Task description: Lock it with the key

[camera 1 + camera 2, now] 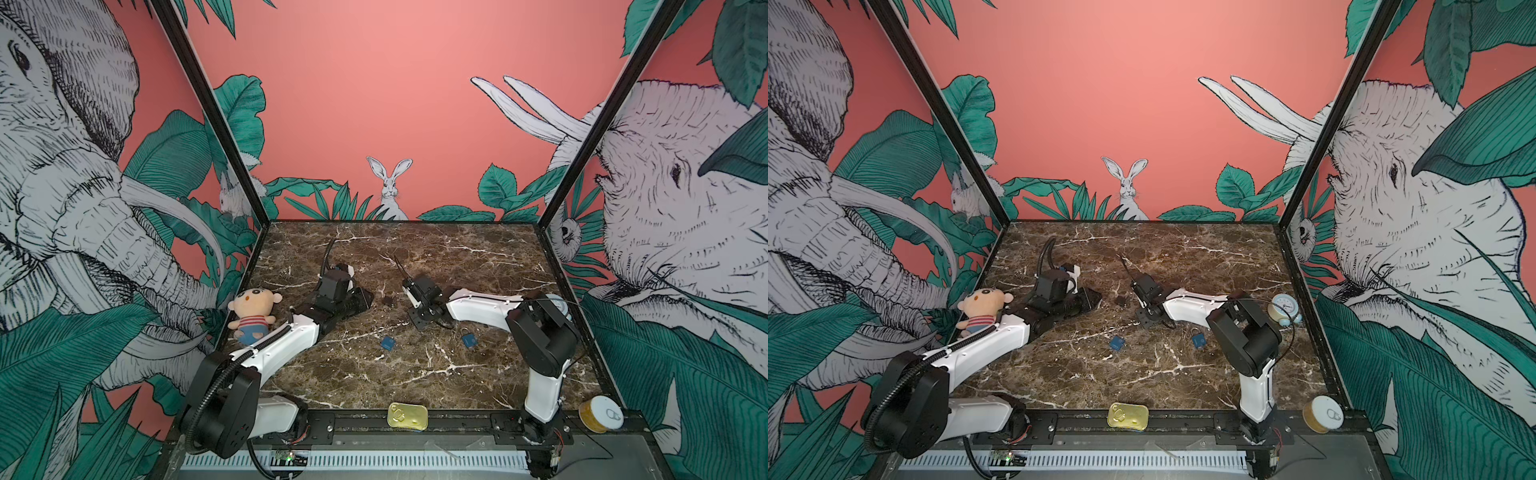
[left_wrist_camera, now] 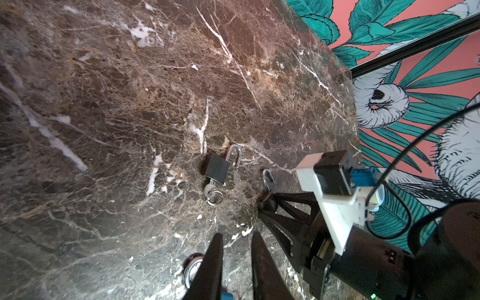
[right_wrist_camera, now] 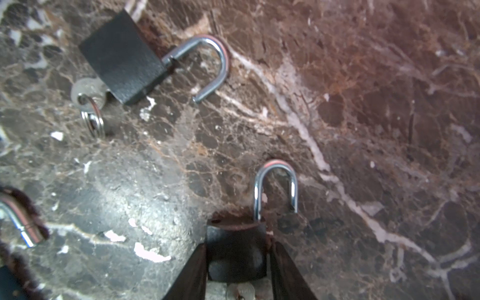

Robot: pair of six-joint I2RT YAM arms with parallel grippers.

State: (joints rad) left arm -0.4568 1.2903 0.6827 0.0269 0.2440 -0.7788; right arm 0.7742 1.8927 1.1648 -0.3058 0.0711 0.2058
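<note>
**Right-wrist view, with both top views.** The lock point(image 3: 236, 249) has its body between the right fingers point(image 3: 192, 275), which are still closing on it. What appears to be its key point(image 3: 240, 291) sits behind the body, deeper between them. The shackle point(image 3: 275, 181) projects past the fingertips, with one leg seated and the other apparently clear of the body, so it is judged open.

To do the step well, hold the body square, press the free leg home, then turn the key.

The left fingers point(image 2: 214, 262) stand slightly apart, beside the right ones. A blue body point(image 2: 226, 296) shows at their root, but whether it is gripped cannot be told.

Just beyond both sets of fingertips lies a second lock point(image 2: 217, 168), open and keyed, a likely snag for any sideways sweep. Behind the fingers, a blue lock point(image 1: 387, 343) and another point(image 1: 469, 340) rest on the counter point(image 1: 457, 257). The doll point(image 1: 253, 316), tin point(image 1: 407, 415) and clock point(image 1: 1284, 307) stand well apart.
</note>
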